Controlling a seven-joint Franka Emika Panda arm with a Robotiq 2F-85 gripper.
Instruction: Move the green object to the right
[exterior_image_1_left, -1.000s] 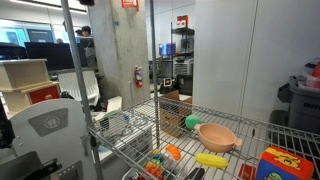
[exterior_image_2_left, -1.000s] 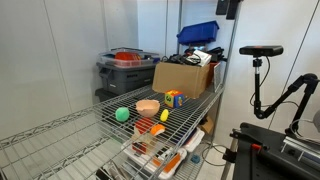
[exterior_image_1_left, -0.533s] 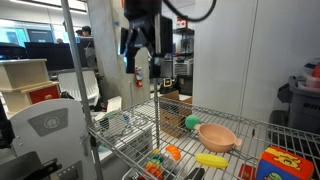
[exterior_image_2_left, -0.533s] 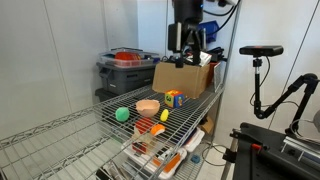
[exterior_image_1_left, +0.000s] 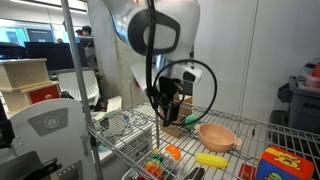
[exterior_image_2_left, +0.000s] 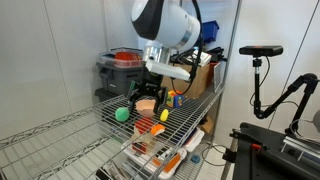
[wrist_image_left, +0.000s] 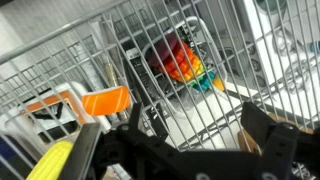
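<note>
**Wire shelf unit, lab room: arm above the toy tier**

- Surface: chrome wire shelf (exterior_image_2_left: 197, 106), open mesh, with a lower tier visible beneath it. Plain pale wall panels stand behind it in an exterior view; an open office area with desks and a concrete column (exterior_image_1_left: 112, 45) lies behind it in an exterior view.
- Green object (exterior_image_2_left: 122, 114): rests on the mesh near the shelf's edge, close to the pink bowl (exterior_image_2_left: 148, 106) but not touching it. It also shows in an exterior view (exterior_image_1_left: 191, 122), just beside the bowl (exterior_image_1_left: 217, 136).
- Gripper (exterior_image_2_left: 147, 97): hangs low over the shelf, off to the side of the bowl and near the green object, holding nothing. In the wrist view its dark fingers (wrist_image_left: 268, 140) stand well apart, with mesh showing between them.
- Other toys: long yellow toy (exterior_image_1_left: 211, 160) in front of the bowl; multicoloured cube (exterior_image_2_left: 173, 98) behind it; multicoloured toy (wrist_image_left: 185, 62) seen through the mesh.
- Stored goods behind the shelf: cardboard box (exterior_image_2_left: 185, 78), grey bin (exterior_image_2_left: 124, 68) with red contents.
- Room fittings: camera on a jointed arm beside the shelf.
</note>
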